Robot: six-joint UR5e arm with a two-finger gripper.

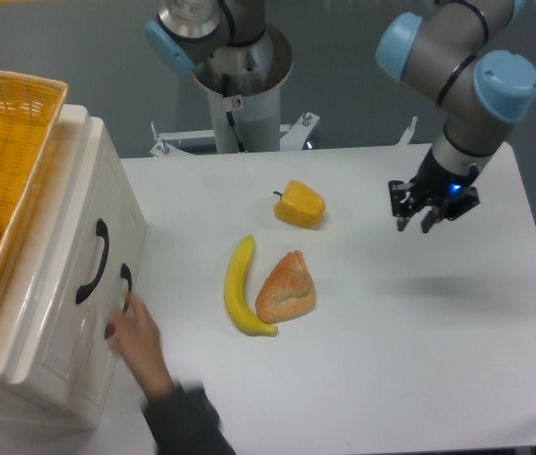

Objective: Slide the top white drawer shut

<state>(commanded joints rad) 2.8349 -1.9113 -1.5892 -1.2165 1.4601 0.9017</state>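
The white drawer unit stands at the left edge, its front showing two curved black handles. The top white drawer (85,226) carries the upper handle (92,262), and its front looks flush with the cabinet. My gripper (414,226) hangs over the right part of the table, far from the drawers, fingers pointing down, open, with nothing between them. A person's hand (138,334) reaches in from the bottom left, and its fingers are at the lower handle (121,294).
A yellow wicker basket (21,114) sits on top of the cabinet with a plate inside. A yellow pepper (300,205), a banana (238,284) and a piece of bread (287,287) lie mid-table. The robot's base (239,90) stands at the back.
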